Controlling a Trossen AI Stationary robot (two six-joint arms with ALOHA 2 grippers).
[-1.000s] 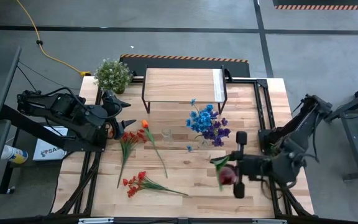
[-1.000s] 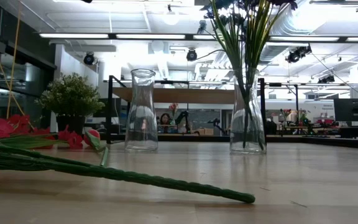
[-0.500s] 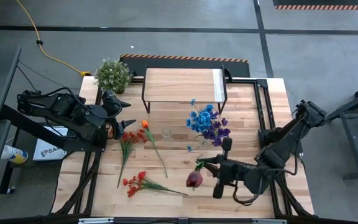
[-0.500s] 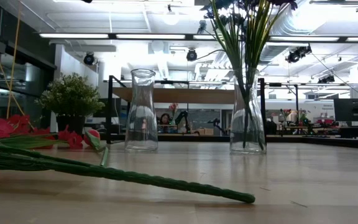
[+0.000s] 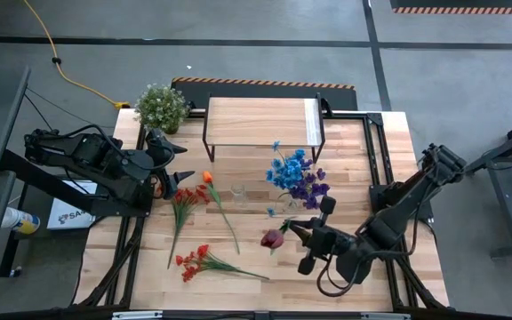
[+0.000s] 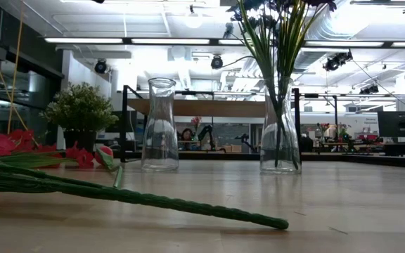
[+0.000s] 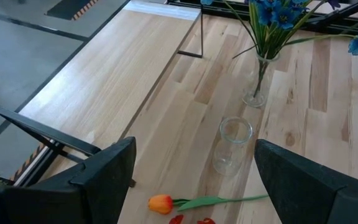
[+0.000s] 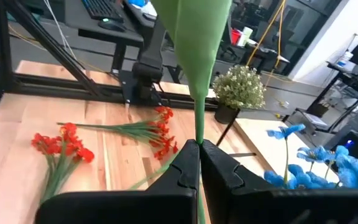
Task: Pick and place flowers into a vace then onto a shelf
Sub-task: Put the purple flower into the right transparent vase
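**Plank table, stems scattered near the front edge**

Near the front edge: right gripper (image 5: pixel 297 236) clamped shut on a dark red flower (image 5: pixel 274 238), bloom toward the left edge. Farther back: empty glass vase (image 5: pixel 239 193), second vase (image 5: pixel 289 204) with blue and purple blooms. Left gripper (image 5: pixel 185 175) spread wide, empty, left edge. Shelf (image 5: pixel 260 122) at the far edge.

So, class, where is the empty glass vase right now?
In the high view the empty glass vase stands mid-table, just in front of the shelf, between the orange tulip and the vase of blue and purple flowers.
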